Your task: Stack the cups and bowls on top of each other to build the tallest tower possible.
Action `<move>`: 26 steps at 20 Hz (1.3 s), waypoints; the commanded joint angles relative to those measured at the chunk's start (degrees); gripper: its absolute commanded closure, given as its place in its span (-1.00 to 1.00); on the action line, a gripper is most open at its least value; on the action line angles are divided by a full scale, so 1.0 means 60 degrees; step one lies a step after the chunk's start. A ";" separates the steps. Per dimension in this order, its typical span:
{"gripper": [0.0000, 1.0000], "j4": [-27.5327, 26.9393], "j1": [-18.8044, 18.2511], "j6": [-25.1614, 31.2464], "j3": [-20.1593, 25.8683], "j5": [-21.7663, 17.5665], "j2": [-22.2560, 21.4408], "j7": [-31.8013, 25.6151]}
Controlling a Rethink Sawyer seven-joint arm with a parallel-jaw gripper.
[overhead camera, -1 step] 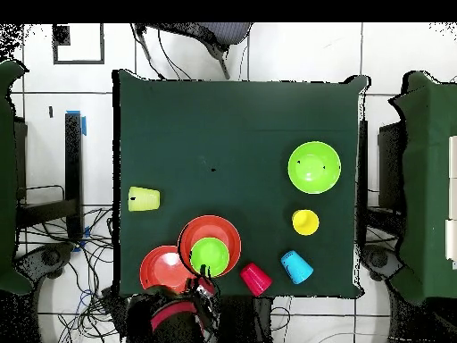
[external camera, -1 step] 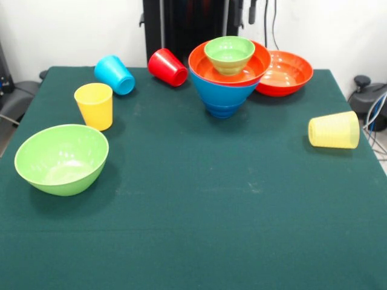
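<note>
- The tower (external camera, -1 step: 227,75) stood near my side of the worktop (external camera, -1 step: 199,223): a small green bowl (external camera, -1 step: 229,54) nested in an orange-red bowl (external camera, -1 step: 208,69), which sat in a blue bowl (external camera, -1 step: 221,96), widest rims upward so each one cradled the next.
- A second orange-red bowl (external camera, -1 step: 287,72) rested upright just beside the tower, touching or nearly so; I judged it a ready next piece.
- The big green bowl (external camera, -1 step: 60,158) sat alone and upright, well apart from the tower, about midway along a side edge.
- The yellow cup (external camera, -1 step: 94,106) stood upright near that bowl, an easy pick from above.
- The blue cup (external camera, -1 step: 115,75) and red cup (external camera, -1 step: 167,67) lay tipped on their sides, so I judged they would need righting or a sideways grasp.
- The pale ribbed cup (external camera, -1 step: 334,130) lay on its side too, alone toward the other edge.
- I saw no small dark blue bowl in either view.
- My arm (overhead camera, -1 step: 178,314) was drawn back at the worktop's edge behind the tower; I could not tell how my jaws stood.
- No brand, label or writing could be read on any cup or bowl.
</note>
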 commanded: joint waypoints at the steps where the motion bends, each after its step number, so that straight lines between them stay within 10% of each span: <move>1: -1.00 0.0942 -0.2004 -0.0202 0.2502 0.1509 -0.0133 -0.4411; 5: -1.00 0.0588 -0.4587 0.0230 0.4467 0.3603 0.0075 -0.7008; 16: -1.00 -0.0885 -0.7870 0.2050 0.6379 0.5783 0.1121 -1.1015; 26: -1.00 -0.2928 -0.7107 0.3443 0.4016 0.3954 0.2529 -1.2096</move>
